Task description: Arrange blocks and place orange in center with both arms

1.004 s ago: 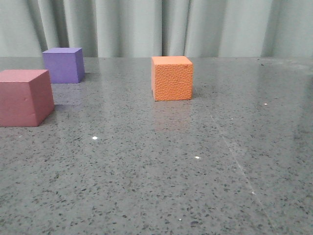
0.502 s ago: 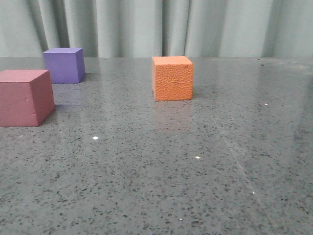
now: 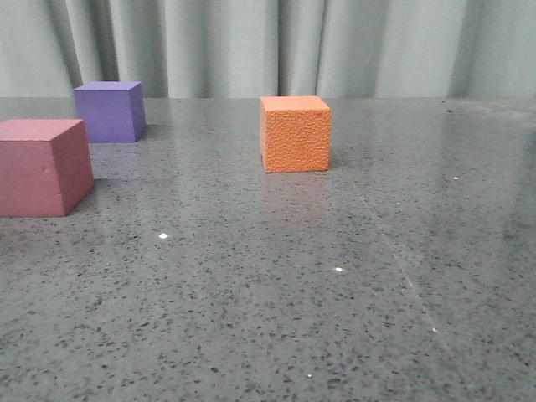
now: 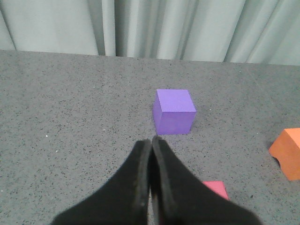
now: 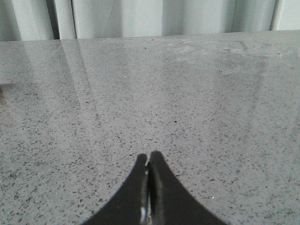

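Ranged left to right across the speckled table (image 3: 276, 310): pink-red cube (image 3: 43, 167), purple cube (image 3: 108, 111) behind it, orange cube (image 3: 295, 133) mid-table, apparently awaiting arrangement. Poised above, empty: left gripper (image 4: 151, 145) and right gripper (image 5: 148, 159), fingers pressed together.

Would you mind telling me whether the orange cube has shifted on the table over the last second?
No. In the front view the orange cube sits where it did, at the same gap from the purple cube and the same curtain fold behind it.

orange block (image 3: 296, 134): pebbled, upright, mid-worktop, apart from others
purple block (image 3: 109, 111): smooth, far left
pink-red block (image 3: 43, 167): left edge, nearer
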Available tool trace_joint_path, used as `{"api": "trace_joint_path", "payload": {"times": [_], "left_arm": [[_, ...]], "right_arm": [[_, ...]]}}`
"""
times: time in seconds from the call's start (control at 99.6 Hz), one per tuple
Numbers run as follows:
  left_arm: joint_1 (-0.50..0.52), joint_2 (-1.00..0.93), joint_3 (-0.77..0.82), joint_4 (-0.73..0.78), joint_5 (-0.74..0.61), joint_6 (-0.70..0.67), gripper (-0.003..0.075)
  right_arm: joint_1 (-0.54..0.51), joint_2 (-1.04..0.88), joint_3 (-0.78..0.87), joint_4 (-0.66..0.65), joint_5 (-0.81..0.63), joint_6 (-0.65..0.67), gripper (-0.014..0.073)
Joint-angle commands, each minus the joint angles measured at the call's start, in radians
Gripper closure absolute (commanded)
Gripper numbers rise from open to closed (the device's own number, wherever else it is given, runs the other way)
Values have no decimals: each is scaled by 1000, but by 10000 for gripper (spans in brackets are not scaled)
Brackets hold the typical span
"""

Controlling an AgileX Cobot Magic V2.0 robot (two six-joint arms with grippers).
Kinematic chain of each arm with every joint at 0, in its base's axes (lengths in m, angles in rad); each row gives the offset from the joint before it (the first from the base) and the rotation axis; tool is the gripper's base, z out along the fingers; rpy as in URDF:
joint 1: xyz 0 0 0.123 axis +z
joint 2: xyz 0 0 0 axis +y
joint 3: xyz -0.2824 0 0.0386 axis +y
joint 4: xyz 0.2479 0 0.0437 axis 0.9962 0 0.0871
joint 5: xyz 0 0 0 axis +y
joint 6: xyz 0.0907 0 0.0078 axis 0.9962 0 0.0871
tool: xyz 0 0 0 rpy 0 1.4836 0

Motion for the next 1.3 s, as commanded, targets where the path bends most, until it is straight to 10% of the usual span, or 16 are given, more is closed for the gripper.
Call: {"api": "trace_joint_path", "payload": {"times": [0.0, 0.251, 0.482, 0.954, 1.285], "left_arm": [[2, 11, -37, -12, -72, 0, 739], [2, 11, -37, -16, -93, 0, 627], [2, 11, -37, -16, -113, 0, -1], [-27, 19, -37, -81, -240, 0, 96], [-341, 284, -197, -114, -310, -5, 100]], "right_arm": [[-3, -9, -14, -3, -85, -8, 661], [-3, -9, -14, -3, -85, -8, 661], [-3, -9, -14, -3, -85, -8, 661], [-3, -9, -14, -3, -85, -8, 661], [-3, -9, -14, -3, -85, -8, 661]]}}
